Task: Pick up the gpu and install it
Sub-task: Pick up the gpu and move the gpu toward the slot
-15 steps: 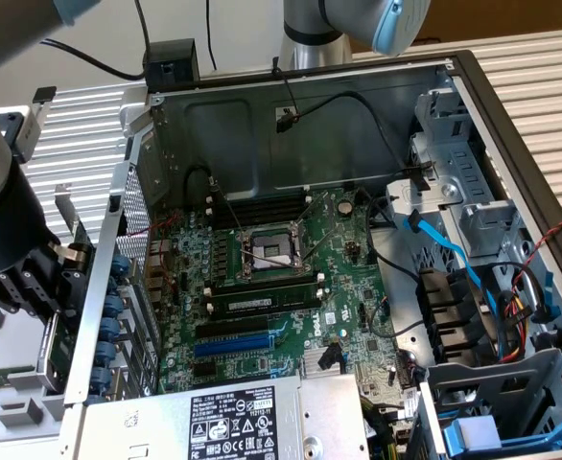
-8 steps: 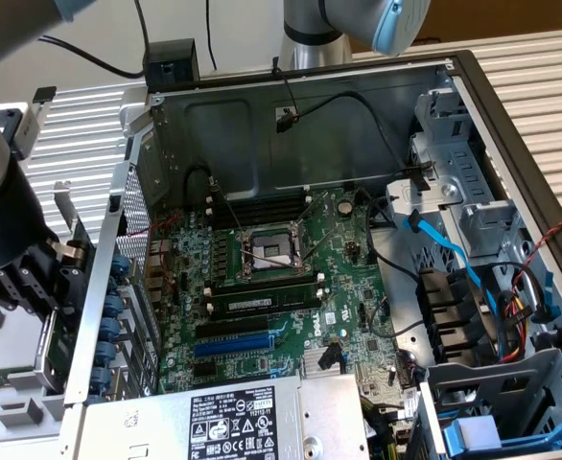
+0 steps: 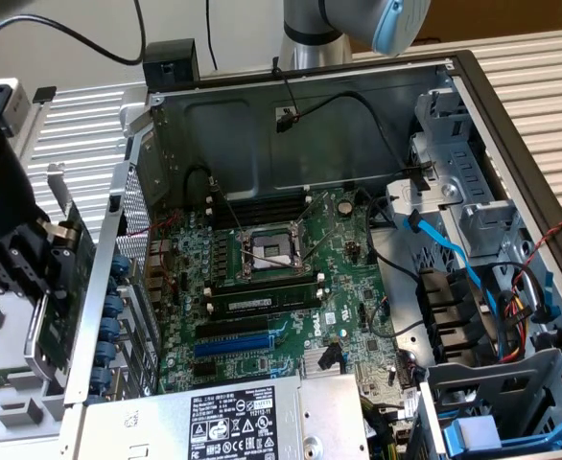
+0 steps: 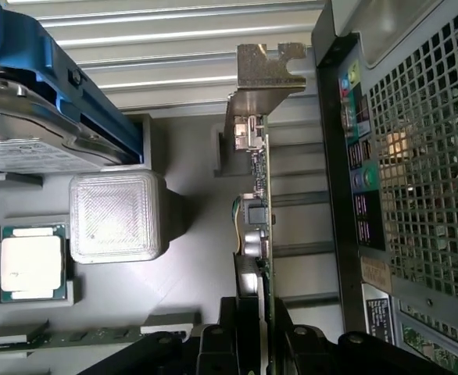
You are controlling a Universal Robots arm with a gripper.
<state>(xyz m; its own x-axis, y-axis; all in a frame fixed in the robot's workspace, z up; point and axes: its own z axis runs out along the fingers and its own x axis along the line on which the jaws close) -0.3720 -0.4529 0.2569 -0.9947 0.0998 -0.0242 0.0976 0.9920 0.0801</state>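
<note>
The hand's (image 4: 256, 336) fingers (image 4: 213, 348) are matt black. Between them, the gpu (image 4: 259, 211) has a green circuit board and a dull, bare-metal bracket (image 4: 264, 70). Beside the hand, the case (image 4: 424, 156) is grey perforated sheet metal. Beyond the hand, the counter (image 4: 174, 47) is ribbed, shiny metal.

This looks like a robotics lab bench set up for computer assembly. An opened desktop case (image 3: 262, 125) lies on a ribbed metal worktop (image 3: 540, 67) with its motherboard (image 3: 343, 283) bare. A robot arm (image 3: 315, 29) stands behind, and a grey parts tray (image 4: 190, 266) holds a loose processor (image 4: 31, 262).
</note>
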